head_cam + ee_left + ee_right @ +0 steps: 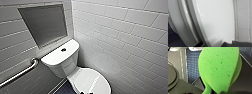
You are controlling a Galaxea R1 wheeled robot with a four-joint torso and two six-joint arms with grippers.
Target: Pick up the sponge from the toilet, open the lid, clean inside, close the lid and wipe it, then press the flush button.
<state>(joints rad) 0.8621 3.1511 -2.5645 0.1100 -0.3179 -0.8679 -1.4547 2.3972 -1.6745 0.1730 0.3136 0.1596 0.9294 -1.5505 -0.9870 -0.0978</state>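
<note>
- Green and pitted, the sponge [218,69] sits right up against my right wrist camera. Its broad rounded end is spread wide and its narrow waist runs down into the right claw [210,91].
- That claw is pinching the sponge at the waist. The sponge hangs clear above a floor [191,65] of small blue tiles.
- From the head camera I see the toilet [62,67] standing in a corner of white wall tiles [120,32], with its tank against the wall.
- The lid [93,82] lies flat down over the bowl, glossy white with a streak of glare on it.
- The flush button [63,49] is a small dark round spot near the middle of the flat white tank top [53,57].
- My left wrist camera is close on the lid's smooth white face, with the seat and bowl rim stacked beneath its edge. Wall tiles lie on one side and dark blue floor on the other.
- A dark piece of the left claw [233,44] shows at the lid's edge. It is spread wide open, but I cannot tell whether it touches the lid.
- A metal grab bar [20,73] runs along the wall beside the tank.
- A grey recessed panel [42,25] is set into the wall above the tank.
</note>
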